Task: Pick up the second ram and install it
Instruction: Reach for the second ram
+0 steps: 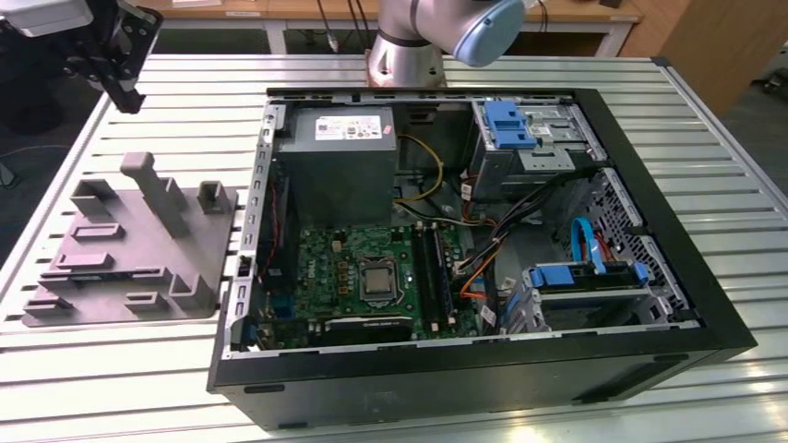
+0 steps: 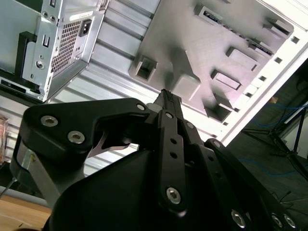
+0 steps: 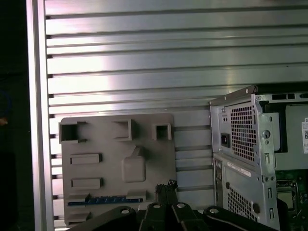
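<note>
The pincer [image 1: 128,101] hangs clenched above the desk [image 1: 161,369]. Its black fingers close to a single tip with nothing gripped between them. In both wrist views the pincer [image 2: 165,92] [image 3: 166,185] comes to that same narrow point over the grey jig [image 3: 159,154].

In the first wrist view the ram [image 3: 103,200] is a thin blue strip lying flat in one of the jig's long slots. It is near the pincer's tip but clear of it.

The second wrist view catches the jig [image 2: 202,43] from a slant, with its raised blocks and pockets.

In the exterior view the pincer stands high, at about eleven o'clock from the jig [image 1: 209,240] and well apart from it. The open case [image 1: 493,378] lies at three o'clock of the jig, just beside it. Inside the case are the grey supply [image 1: 335,166] at about ten o'clock, the green board [image 1: 357,268] at six below it, and blue brackets [image 1: 505,125] at about one. The wrist views see the case from behind, by its perforated rear panel [image 3: 243,134].
</note>
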Tool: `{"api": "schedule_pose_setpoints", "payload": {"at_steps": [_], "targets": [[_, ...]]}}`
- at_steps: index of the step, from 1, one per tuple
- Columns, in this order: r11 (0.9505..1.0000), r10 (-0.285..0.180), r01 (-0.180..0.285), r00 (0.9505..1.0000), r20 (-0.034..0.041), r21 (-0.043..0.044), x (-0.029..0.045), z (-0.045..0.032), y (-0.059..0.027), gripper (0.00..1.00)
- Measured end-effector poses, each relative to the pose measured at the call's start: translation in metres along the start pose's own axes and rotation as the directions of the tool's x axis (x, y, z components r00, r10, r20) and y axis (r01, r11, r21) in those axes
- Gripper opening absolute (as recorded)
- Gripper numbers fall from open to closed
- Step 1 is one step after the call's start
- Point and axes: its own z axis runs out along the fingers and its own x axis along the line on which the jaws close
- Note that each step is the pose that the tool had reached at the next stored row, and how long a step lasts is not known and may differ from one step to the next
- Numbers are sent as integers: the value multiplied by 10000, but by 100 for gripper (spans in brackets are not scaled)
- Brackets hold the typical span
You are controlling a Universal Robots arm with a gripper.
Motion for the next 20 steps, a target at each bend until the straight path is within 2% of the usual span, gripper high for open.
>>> {"api": "schedule_pose_setpoints", "payload": {"at_steps": [9, 20], "targets": [[10000, 0, 0, 10000, 2, -1, 214, 18, -15, 10], [10000, 0, 0, 10000, 0, 1, 529, 68, -42, 10]]}}
